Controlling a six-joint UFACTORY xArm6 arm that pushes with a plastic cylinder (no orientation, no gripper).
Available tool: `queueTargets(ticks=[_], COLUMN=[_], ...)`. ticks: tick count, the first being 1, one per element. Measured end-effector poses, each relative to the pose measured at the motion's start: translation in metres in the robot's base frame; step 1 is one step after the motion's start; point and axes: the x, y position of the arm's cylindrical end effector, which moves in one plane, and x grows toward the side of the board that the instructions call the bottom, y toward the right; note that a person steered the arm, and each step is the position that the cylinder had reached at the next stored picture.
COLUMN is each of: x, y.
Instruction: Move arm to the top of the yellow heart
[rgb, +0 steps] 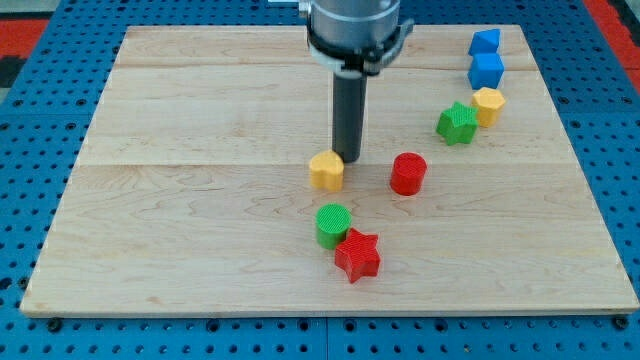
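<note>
No gripper, just rod: my tip (349, 158) touches yellow heart (326, 171) at its upper-right edge

A pale wooden board (200, 230) lies on a blue perforated base (40, 120) and carries every block. My tip (348, 158) stands near the board's middle. Just beside my tip, to the view's lower left, sits the yellow heart (326, 171). To my tip's right stands a red cylinder (408, 173). Below my tip, a green cylinder (333, 224) touches a red star (357, 254). Well to the upper right of my tip, a green star (456, 123) touches a yellow hexagon (488, 105), with two blue blocks (486, 68) above.
</note>
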Motion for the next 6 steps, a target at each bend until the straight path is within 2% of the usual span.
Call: queueTargets(ticks=[3, 4, 5, 6], x=[0.044, -0.018, -0.055, -0.028], y=[0.0, 0.004, -0.002, -0.039])
